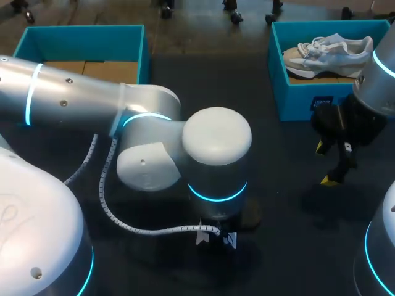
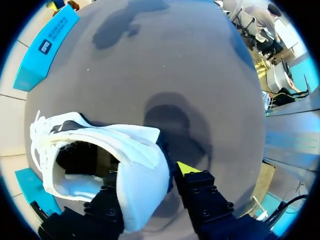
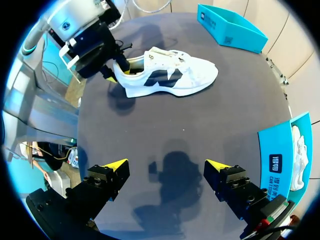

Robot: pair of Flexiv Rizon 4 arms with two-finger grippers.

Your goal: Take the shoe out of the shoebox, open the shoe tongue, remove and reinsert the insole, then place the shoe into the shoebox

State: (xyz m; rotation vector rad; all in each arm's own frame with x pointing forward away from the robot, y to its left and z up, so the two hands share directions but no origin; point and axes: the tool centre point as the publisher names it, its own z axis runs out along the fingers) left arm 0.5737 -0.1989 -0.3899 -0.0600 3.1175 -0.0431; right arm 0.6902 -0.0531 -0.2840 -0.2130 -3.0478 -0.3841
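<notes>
**Shoe Is Out, Tongue Comes Next**

The white lace-up shoe [image 3: 170, 77] with a dark mark on its side lies on the dark grey table [image 3: 210, 125], not in any box. The left gripper [image 2: 146, 181] has it by the heel. One black finger sits inside the back of the shoe, and the yellow-tipped finger [image 2: 184, 168] presses from outside. So the fingers are closed on the heel rim. The right gripper [image 3: 167, 167] is spread wide with nothing in it, well apart from the shoe.

The taking-out step looks done. The step in hand seems to be opening the tongue. For that, the right gripper likely has to go over to the laces, pinch the tongue and pull it up. The left one would hold the heel steady.

In the head view the big silver left arm [image 1: 216, 142] fills the middle of the frame and hides the shoe fully. Only the two wrist views show it. The right wrist view shows the whole shoe from the side, with the left gripper at its heel. The left wrist view looks right into the shoe's dark opening.

The head view shows both bright blue open boxes best. The upper left blue box [image 1: 80, 37] has no shoe in sight. The upper right blue box [image 1: 302, 98] has a second pale shoe [image 1: 327, 52] in it and is close to the right gripper.
</notes>
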